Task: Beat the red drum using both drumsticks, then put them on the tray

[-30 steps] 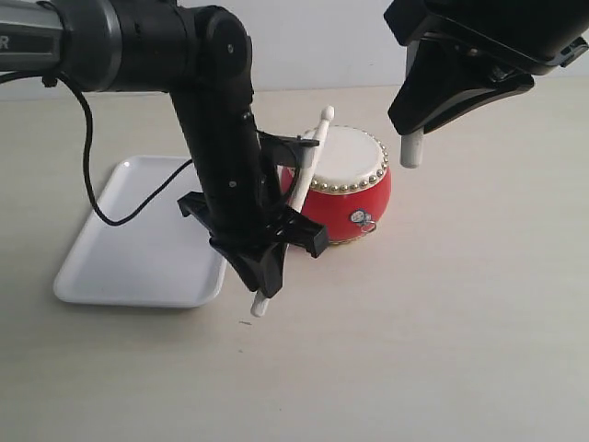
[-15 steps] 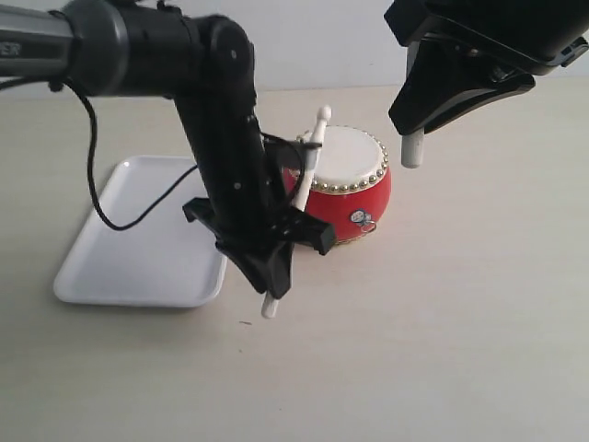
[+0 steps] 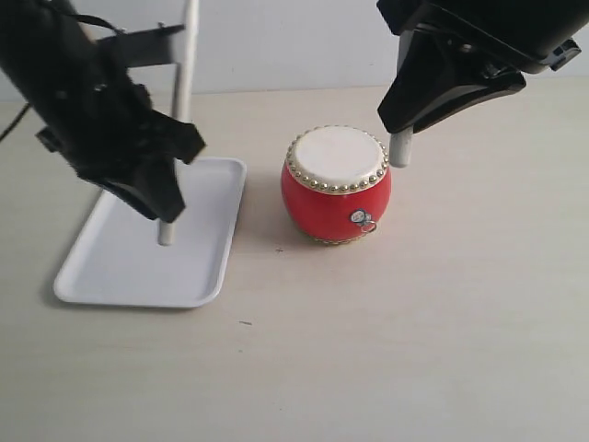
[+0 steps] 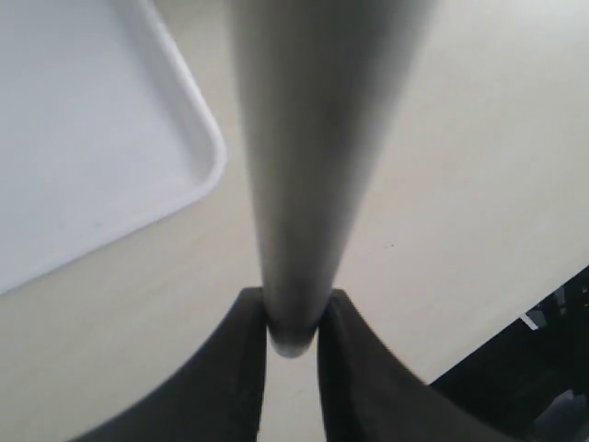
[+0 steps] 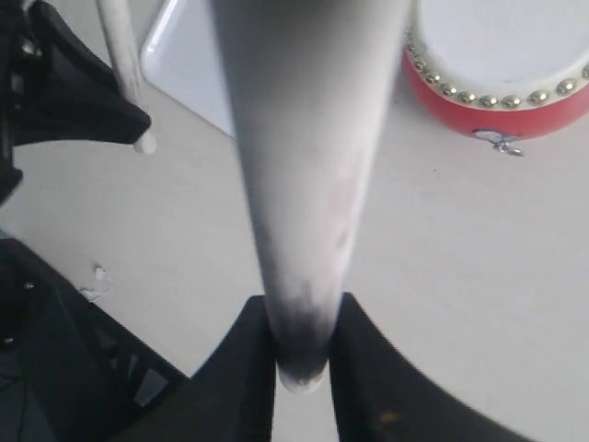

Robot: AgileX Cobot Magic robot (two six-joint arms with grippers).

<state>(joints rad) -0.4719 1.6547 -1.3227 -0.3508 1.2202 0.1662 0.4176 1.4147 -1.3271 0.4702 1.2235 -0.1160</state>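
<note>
The red drum with its cream skin stands mid-table. To its left lies the white tray. My left gripper hangs in front of the tray, shut on a pale drumstick that stands nearly upright, lower end well above the tabletop. In the left wrist view the same drumstick is pinched between the jaws of the left gripper, beside the tray. My right gripper is shut on the other drumstick, whose end hangs by the drum's right rim. The right wrist view shows that drumstick in the right gripper, near the drum.
The pale tabletop stretches in front of and to the right of the drum. A white wall backs the table. In the right wrist view the tray corner and the left arm's stick appear beyond my stick.
The left arm has swung left from beside the drum to high in front of the tray, its drumstick turned more upright. The right arm has barely moved.
</note>
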